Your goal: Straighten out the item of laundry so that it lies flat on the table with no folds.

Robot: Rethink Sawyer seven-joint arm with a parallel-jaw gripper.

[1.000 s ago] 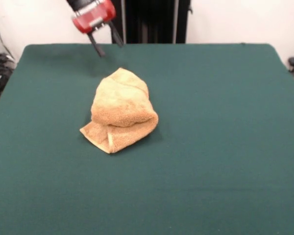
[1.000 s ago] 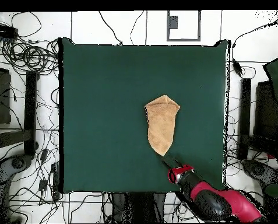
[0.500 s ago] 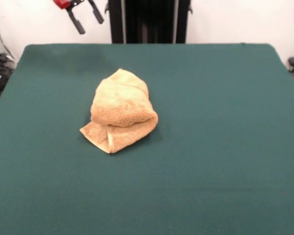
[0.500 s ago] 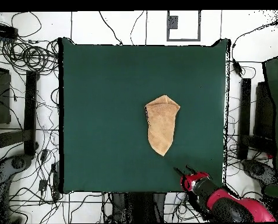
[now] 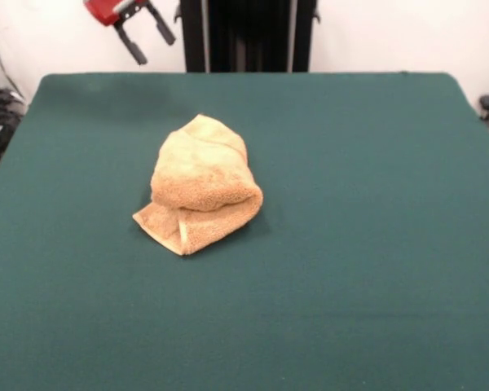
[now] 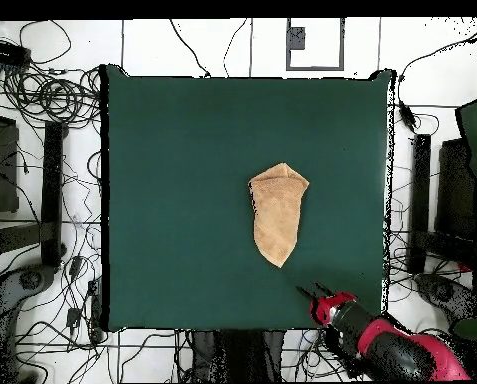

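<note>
The item of laundry (image 5: 200,183) is a golden-tan towel, folded over itself into a thick bundle a little left of the table's middle in the front view. From overhead the item of laundry (image 6: 278,211) looks like a narrow wedge pointing toward the robot's side. The dark green table (image 5: 375,244) spreads far wider than the towel. My gripper (image 5: 154,44) hangs open and empty above the far left part of the table, well clear of the towel. In the overhead view the gripper (image 6: 311,292) sits near the table's bottom right edge.
Cables (image 6: 52,95) and dark equipment (image 6: 437,215) lie on the floor on both sides of the table in the overhead view. A black post (image 5: 248,34) rises behind the table's far edge.
The gripper rose and drew back from the towel's far end toward the far left table edge, then dipped slightly. The towel has not moved.
</note>
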